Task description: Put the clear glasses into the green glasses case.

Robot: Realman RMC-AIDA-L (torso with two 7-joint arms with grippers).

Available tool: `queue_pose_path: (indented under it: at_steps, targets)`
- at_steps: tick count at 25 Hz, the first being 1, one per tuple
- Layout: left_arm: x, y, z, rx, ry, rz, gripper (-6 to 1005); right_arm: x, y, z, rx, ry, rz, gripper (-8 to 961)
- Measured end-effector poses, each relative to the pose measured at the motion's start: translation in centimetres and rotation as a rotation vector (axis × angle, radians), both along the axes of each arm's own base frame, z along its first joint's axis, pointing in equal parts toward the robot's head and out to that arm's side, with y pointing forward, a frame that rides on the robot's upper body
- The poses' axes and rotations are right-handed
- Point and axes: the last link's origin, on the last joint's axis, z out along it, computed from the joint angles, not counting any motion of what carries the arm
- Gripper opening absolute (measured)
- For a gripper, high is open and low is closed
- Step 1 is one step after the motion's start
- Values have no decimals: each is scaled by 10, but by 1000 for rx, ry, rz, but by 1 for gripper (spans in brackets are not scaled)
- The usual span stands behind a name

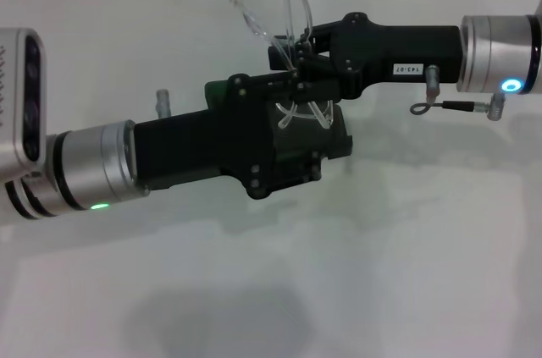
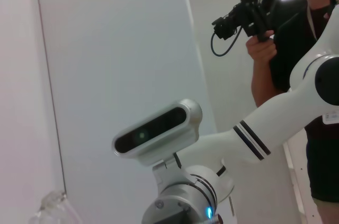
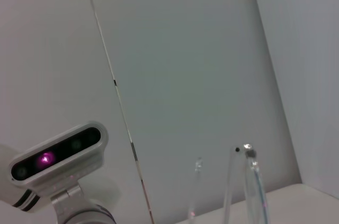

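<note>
Colours, items on white counter (image 1: pixel 406 273)

Clear glasses (image 1: pixel 284 15): colourless, transparent. Green glasses case (image 1: pixel 222 87): dark green, mostly hidden. Left hand (image 1: pixel 292 134) and right hand (image 1: pixel 292 57): black housings, silver wrist cuffs; green light on left cuff, blue on right. Wall: white panels, dark seams.

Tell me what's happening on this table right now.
The robot is packing a pair of clear plastic wraparound glasses into a dark green hard glasses case. The right hand holds the glasses by the frame above the case, their thin arms sticking up. The left hand reaches in from the other side at the case, covering most of it. The glasses are not inside yet.
</note>
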Motion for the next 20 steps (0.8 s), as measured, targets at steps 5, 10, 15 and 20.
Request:
queue_pose_path:
  at_steps: [5, 10, 15, 20]
  targets:
    - [-5, -2, 1, -2, 9, 7, 559, 3, 2, 5, 14, 6, -10, 109]
    - [-8, -2, 4, 5, 11, 13, 560, 6, 5, 13, 33, 9, -19, 109]
    - [-8, -2, 5, 6, 9, 14, 560, 8, 4, 14, 30, -15, -7, 109]
    - [-6, 0, 6, 9, 9, 10, 560, 11, -4, 7, -12, -85, 50, 109]
